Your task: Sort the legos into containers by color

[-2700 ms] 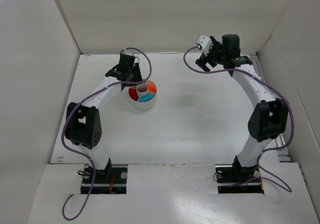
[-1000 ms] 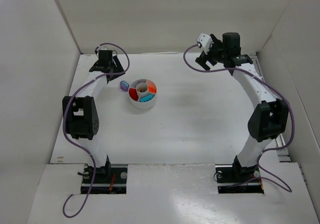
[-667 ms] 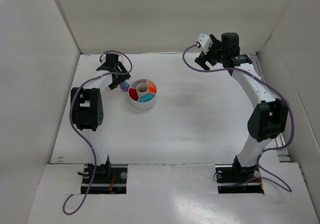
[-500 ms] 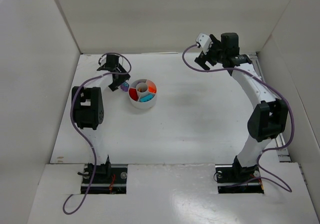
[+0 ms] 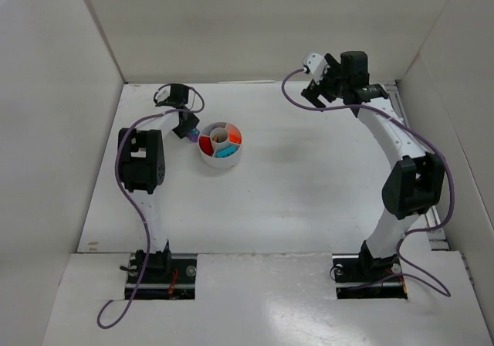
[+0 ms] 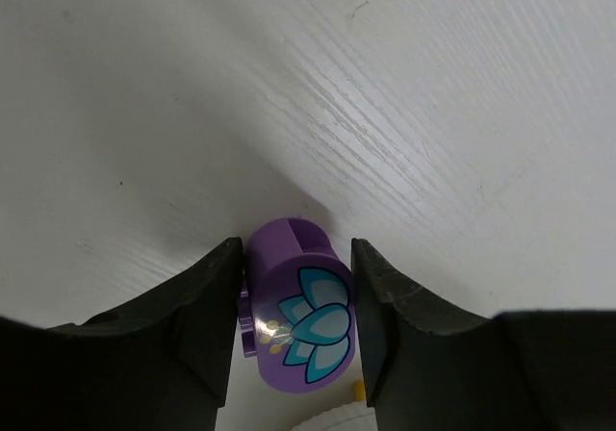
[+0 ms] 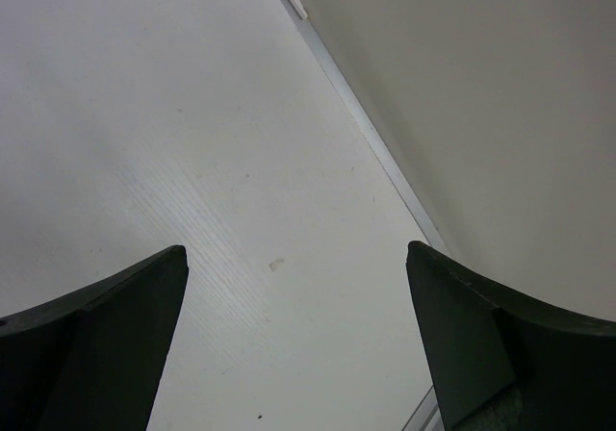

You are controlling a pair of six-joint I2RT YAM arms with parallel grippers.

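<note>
A purple lego (image 6: 298,311) with a teal flower print lies on the table just left of the white dish (image 5: 220,162). My left gripper (image 6: 296,258) is down over it, and both fingers press its sides. In the top view the left gripper (image 5: 187,130) covers most of the purple lego (image 5: 191,137). The dish holds red (image 5: 205,144), orange (image 5: 232,136) and teal (image 5: 225,152) legos in separate wedges. My right gripper (image 5: 315,93) hangs high at the back right. In its wrist view the right gripper (image 7: 298,258) is open over bare table.
The dish's ribbed rim (image 6: 332,421) shows at the bottom of the left wrist view, with a small yellow bit (image 6: 358,390) beside it. White walls close in the table at the back and both sides. A metal strip (image 7: 366,133) runs along the right wall.
The left arm swung left from above the dish's back edge to the purple lego beside the dish, lowered over it, and its jaws closed onto it. The right arm stayed still.
</note>
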